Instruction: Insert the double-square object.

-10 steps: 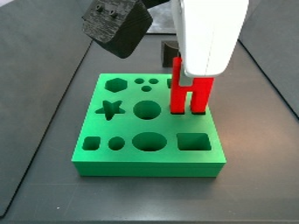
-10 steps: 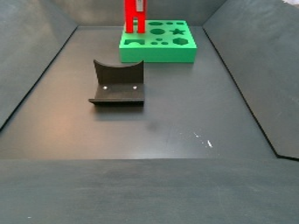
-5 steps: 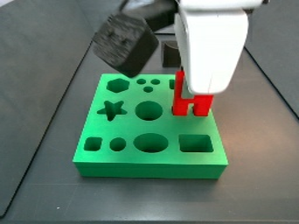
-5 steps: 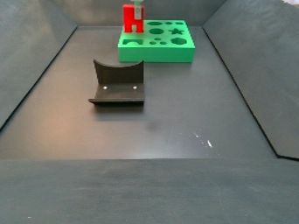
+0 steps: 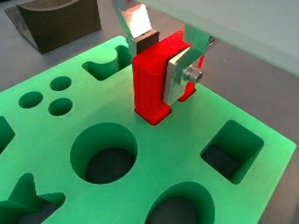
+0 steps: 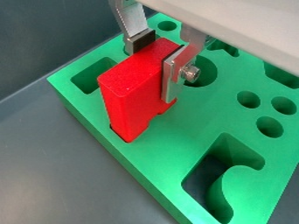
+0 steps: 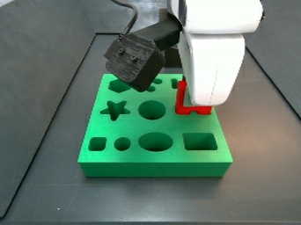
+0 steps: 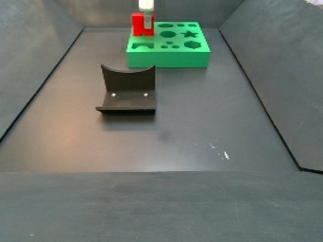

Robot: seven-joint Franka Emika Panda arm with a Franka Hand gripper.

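The double-square object is a bright red piece, upright between my fingers. My gripper is shut on its upper part, with a dark pad on one face and a silver plate on the other. Its lower end sits in a hole near an edge of the green board. Both wrist views show this: red piece, gripper, board. In a side view the white gripper hides most of the red piece at the board's far right. It also shows small and far in a side view.
A dark grey rough block hangs beside the gripper over the board's far left. The fixture stands on the dark floor in front of the board. Dark walls enclose the floor.
My gripper has moved down with the red piece, whose lower end has sunk into the board's hole. The dark grey block came down with it.
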